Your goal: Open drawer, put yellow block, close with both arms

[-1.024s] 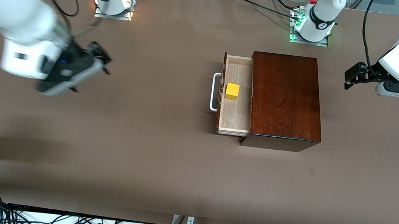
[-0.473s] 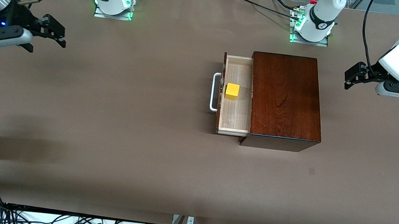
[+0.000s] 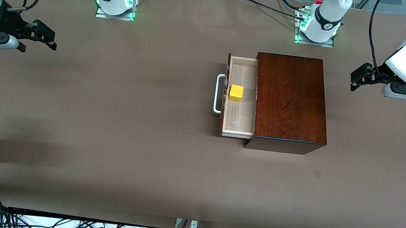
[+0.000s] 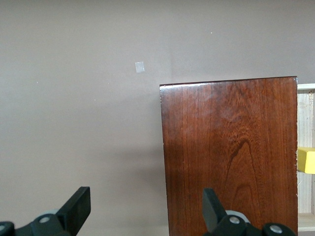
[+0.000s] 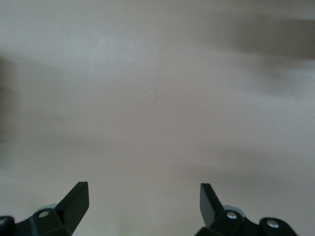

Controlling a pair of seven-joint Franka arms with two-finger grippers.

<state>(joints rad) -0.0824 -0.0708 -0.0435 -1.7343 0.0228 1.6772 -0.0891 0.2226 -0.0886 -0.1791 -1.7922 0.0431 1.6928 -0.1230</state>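
**Yellow block in the open drawer, both grippers wide and empty**

Yellow and small, the yellow block (image 3: 236, 93) sits on the pale wood floor of the drawer (image 3: 240, 114), close to the drawer's dark front and level with the white handle (image 3: 218, 93). The drawer stands pulled out of the wooden box (image 3: 290, 101) toward the right arm's end of the desk. The box itself rests on the desk (image 3: 146, 142) near the left arm's base, closer to the edge where the bases stand than to the edge by the front camera.

Over the desk's edge at the left arm's end hangs the left gripper (image 3: 356, 78), its fingers spread apart with nothing between them; its wrist view looks down on the box top. Over the opposite end edge hangs the right gripper (image 3: 45, 38), fingers likewise released and empty, above bare desk, well apart from the box.
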